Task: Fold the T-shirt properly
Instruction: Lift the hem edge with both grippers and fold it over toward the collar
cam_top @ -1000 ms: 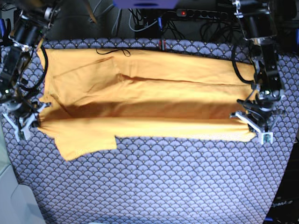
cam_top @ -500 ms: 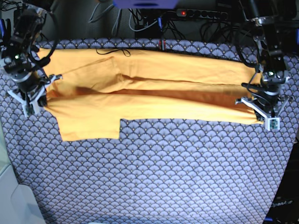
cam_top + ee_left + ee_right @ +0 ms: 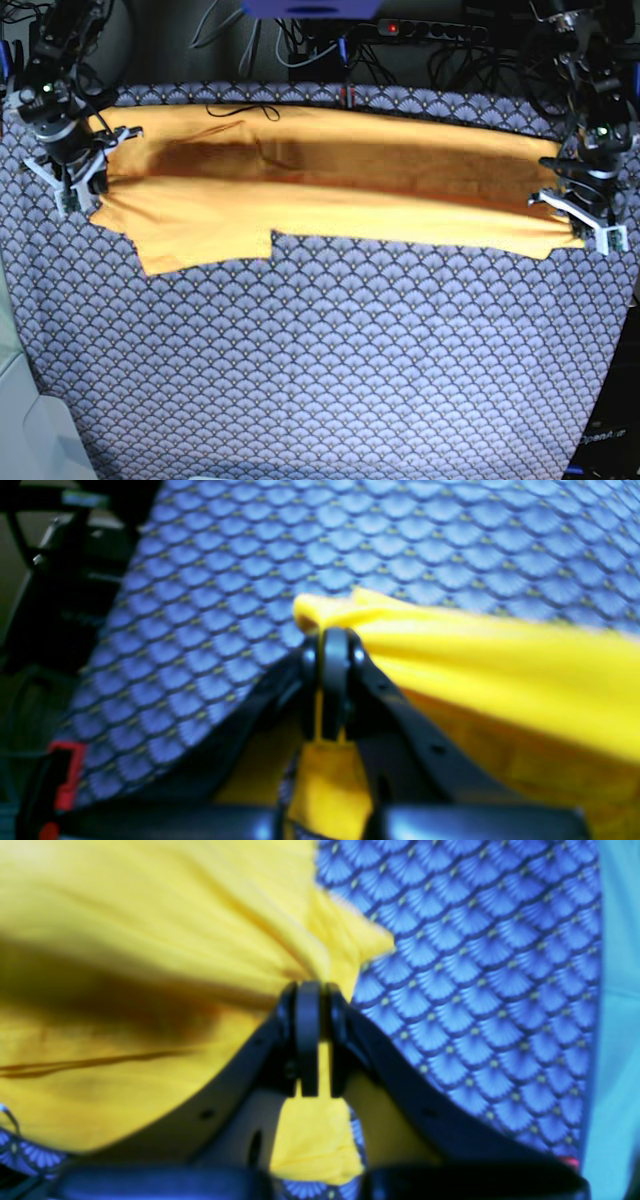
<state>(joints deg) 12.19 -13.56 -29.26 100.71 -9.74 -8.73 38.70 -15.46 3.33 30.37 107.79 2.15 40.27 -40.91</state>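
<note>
Base view is showing the T-shirt [image 3: 330, 190] stretched across the far part of the bench [image 3: 330, 370], both arms' jaws pinching its ends mid lengthwise fold, so next they're probably needing to lay it flat before letting go.

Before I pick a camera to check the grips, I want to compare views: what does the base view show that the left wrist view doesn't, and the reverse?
Only the base view shows the whole T-shirt stretched between both arms, the right tool at its other end, a dark loose thread near the far edge and a power strip behind. Only the left wrist view shows up close that yellow fabric is pinched between the shut fingers. Both show the left tool, the shirt and the patterned tablecloth.
</note>
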